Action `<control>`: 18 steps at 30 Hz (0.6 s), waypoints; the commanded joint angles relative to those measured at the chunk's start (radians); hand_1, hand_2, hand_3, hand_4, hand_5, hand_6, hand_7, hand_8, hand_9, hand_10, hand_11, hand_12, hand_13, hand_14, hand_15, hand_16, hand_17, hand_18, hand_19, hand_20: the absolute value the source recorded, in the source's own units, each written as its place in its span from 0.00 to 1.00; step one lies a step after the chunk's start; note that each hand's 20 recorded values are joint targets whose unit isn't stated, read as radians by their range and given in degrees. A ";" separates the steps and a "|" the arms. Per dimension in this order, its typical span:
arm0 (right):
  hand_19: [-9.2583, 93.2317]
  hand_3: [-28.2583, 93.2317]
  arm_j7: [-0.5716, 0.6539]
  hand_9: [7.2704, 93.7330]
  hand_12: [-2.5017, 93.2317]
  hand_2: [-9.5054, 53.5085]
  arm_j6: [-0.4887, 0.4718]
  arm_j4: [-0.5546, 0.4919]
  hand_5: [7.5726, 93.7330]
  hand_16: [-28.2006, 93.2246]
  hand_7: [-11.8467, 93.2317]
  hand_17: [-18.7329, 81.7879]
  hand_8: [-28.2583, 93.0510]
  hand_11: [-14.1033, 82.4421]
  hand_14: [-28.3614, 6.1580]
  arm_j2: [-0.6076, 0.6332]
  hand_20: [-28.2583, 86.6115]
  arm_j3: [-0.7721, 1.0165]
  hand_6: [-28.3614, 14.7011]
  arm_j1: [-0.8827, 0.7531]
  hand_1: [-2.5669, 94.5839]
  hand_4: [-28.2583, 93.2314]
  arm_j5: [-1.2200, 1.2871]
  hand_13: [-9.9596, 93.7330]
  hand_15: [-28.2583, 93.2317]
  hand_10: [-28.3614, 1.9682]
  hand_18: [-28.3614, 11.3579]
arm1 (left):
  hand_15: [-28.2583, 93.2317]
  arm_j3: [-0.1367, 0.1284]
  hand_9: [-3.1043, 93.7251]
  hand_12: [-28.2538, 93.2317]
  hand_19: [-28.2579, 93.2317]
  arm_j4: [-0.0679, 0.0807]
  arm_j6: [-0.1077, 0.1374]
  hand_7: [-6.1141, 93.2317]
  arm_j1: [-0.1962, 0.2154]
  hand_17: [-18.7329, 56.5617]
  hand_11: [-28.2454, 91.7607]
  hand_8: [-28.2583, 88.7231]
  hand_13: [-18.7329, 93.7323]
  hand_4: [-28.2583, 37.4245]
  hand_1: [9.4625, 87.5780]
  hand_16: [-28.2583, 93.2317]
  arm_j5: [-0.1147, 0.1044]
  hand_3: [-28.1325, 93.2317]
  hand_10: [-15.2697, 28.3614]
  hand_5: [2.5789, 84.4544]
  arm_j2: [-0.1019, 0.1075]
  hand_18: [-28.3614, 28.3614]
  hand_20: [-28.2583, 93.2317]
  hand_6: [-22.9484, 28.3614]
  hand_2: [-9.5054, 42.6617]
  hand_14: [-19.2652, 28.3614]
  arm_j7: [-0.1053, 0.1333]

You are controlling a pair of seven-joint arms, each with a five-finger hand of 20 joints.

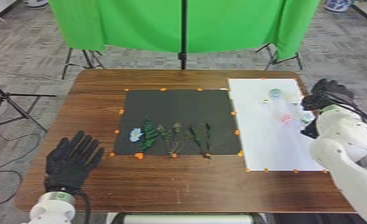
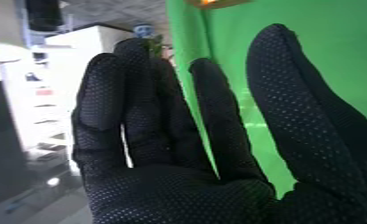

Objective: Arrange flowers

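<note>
Pink flower (image 1: 285, 119) is on the white sheet (image 1: 264, 145), toward its right edge. From our right hand (image 1: 318, 102), spread, thumb apart, nothing held, it lies leftward and back toward us; we judge the right arm nearer for a pick.

No text, label, brand, number or sign can be read in either view, as far as the small, soft detail lets me judge.
</note>
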 commanded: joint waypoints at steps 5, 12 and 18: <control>0.86 0.87 0.026 0.52 0.21 0.00 -0.071 0.058 0.53 0.37 0.22 0.45 0.16 0.27 0.26 -0.057 0.54 -0.132 0.49 0.099 0.52 0.01 0.003 0.54 0.66 0.25 0.04 | 0.67 0.013 0.43 0.33 0.59 0.012 0.004 0.33 0.037 0.20 0.51 0.13 0.46 0.00 0.32 0.18 -0.002 0.85 0.68 0.48 -0.014 0.77 0.39 0.58 0.40 0.71 0.001; 0.87 0.87 0.049 0.45 0.20 0.00 -0.049 0.129 0.54 0.37 0.22 0.46 0.16 0.25 0.23 -0.054 0.53 -0.145 0.48 0.118 0.51 0.01 0.001 0.52 0.66 0.20 0.03 | 0.67 0.012 0.44 0.33 0.59 0.013 0.008 0.32 0.038 0.20 0.51 0.13 0.46 0.00 0.31 0.18 0.000 0.85 0.68 0.50 -0.020 0.77 0.39 0.59 0.42 0.71 -0.012; 0.88 0.86 0.049 0.45 0.20 0.00 -0.114 0.138 0.55 0.37 0.22 0.46 0.16 0.25 0.22 -0.062 0.53 -0.132 0.48 0.091 0.51 0.02 0.027 0.51 0.67 0.19 0.03 | 0.67 0.012 0.44 0.33 0.59 0.015 0.010 0.32 0.034 0.20 0.51 0.13 0.46 0.00 0.30 0.18 -0.004 0.84 0.69 0.51 -0.024 0.77 0.39 0.59 0.44 0.71 -0.022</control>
